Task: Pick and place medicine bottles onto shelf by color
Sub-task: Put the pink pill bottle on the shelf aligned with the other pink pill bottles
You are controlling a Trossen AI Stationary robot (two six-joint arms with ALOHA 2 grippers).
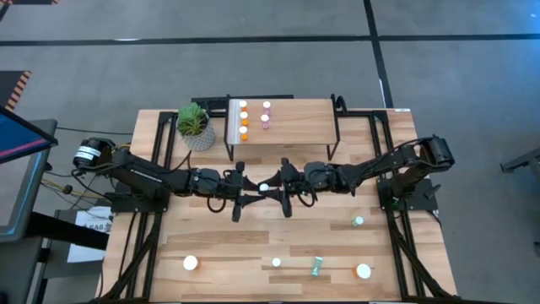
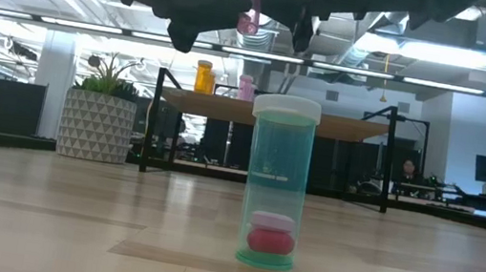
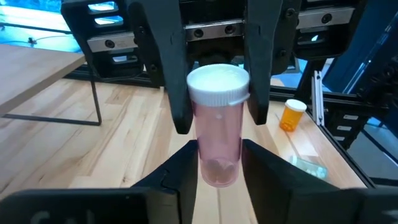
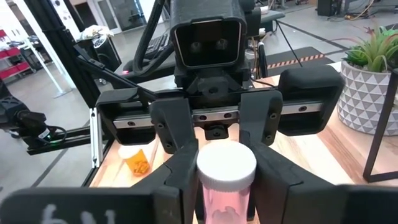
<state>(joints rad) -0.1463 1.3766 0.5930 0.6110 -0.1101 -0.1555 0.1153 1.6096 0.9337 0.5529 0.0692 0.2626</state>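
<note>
A pink medicine bottle with a white cap stands upright in the air over the middle of the table, between my two grippers, which meet head-on. My left gripper comes from the table's left and is shut on the bottle's lower body. My right gripper comes from the right and is shut at its cap. In the low view the bottle shows high above the table. The shelf stands just behind, with orange bottles and pink bottles in two rows. My left gripper pinches the bottle's lower body between its two fingers, coming level from the table's left. The bottle is upright and lifted clear of the table. My right gripper pinches the bottle at its white cap between its two fingers, coming level from the table's right. The bottle's body hangs below the cap, clear of the table.
Loose bottles stand or lie near the table's front: a teal one close to the low camera, others at the front left, the front right and the right, and one lying down. A potted plant stands left of the shelf.
</note>
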